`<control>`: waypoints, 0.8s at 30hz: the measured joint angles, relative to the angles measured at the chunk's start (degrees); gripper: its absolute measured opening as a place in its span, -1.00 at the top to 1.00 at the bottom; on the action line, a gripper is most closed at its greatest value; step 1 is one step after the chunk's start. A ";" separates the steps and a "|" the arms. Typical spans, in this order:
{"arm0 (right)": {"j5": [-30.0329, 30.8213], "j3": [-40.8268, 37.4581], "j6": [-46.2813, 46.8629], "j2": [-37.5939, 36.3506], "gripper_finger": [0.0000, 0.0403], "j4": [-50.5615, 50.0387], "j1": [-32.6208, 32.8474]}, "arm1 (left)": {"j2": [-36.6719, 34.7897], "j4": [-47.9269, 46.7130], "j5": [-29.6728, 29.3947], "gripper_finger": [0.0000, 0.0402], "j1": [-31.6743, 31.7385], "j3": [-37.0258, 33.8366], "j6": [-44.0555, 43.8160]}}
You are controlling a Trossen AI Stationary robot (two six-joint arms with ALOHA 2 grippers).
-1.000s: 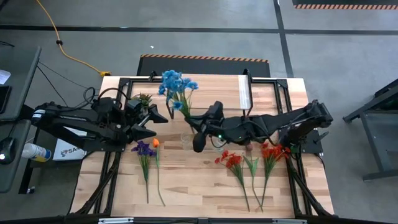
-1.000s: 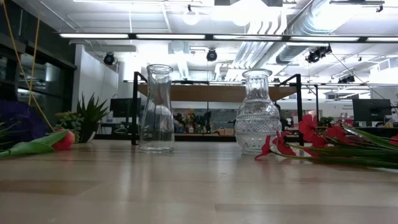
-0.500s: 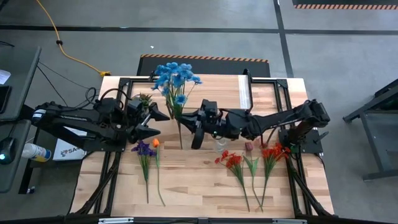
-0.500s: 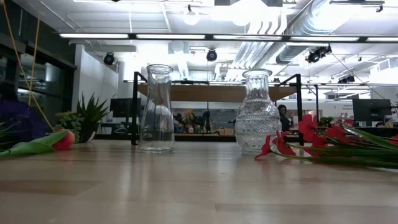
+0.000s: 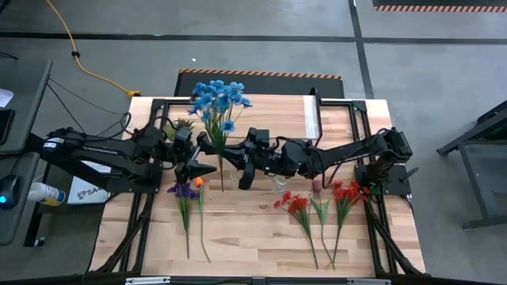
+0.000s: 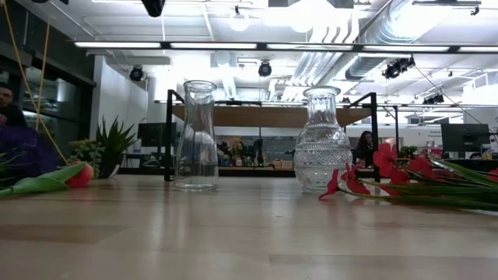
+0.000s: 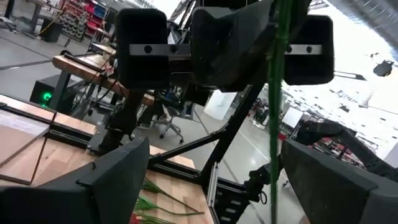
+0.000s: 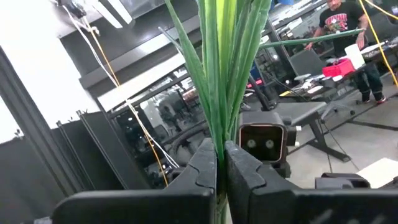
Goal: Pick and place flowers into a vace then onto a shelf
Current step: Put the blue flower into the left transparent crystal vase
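Observation:
My right gripper (image 5: 238, 162) is shut on a bunch of blue flowers (image 5: 218, 99) above the middle of the table, and their green stems (image 8: 224, 74) rise from its fingers. My left gripper (image 5: 204, 162) is open just left of it. In the left wrist view the stem (image 7: 277, 93) stands between my left gripper's (image 7: 217, 186) open fingers, close to one of them; I cannot tell if it touches. A plain glass vase (image 6: 196, 136) and a patterned one (image 6: 321, 140) stand upright on the table. The shelf (image 5: 286, 119) spans the far side. My right gripper pinches the bunch's green stems (image 8: 217, 140) between its two fingers, partway down their length. The fingers come from the table's right and lie across the stems. The bunch is lifted clear of the table, with its blooms (image 5: 218, 99) toward the far side and its stem end (image 5: 220, 188) free.
Purple and orange flowers (image 5: 186, 198) lie on the table at the near left. Red and maroon flowers (image 5: 317, 207) lie at the near right. A small green spiky plant (image 6: 113, 144) stands at the far left. One vase (image 5: 279, 184) shows beside the right arm.
My right gripper has carried the blue bunch toward the table's left, toward my left gripper, and stays shut on the stems. The bunch has swung so its stem end now points toward the near edge. My left gripper has moved a little toward the stem and stays open.

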 joint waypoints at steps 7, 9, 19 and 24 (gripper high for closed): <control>-0.06 0.00 0.52 1.18 0.99 -0.32 -0.26 | 0.75 1.43 -0.52 -0.96 0.00 0.03 0.06; 0.11 0.00 0.22 1.16 0.99 -0.34 -0.26 | 0.75 1.42 -1.26 -0.96 0.00 0.03 0.07; 0.25 0.00 1.52 2.52 0.99 0.65 -0.28 | 1.56 1.04 -3.20 -0.96 -0.01 -0.01 0.21; 0.39 0.02 1.69 3.23 0.99 0.47 -0.23 | 1.86 1.02 -3.50 -0.96 0.00 0.01 0.53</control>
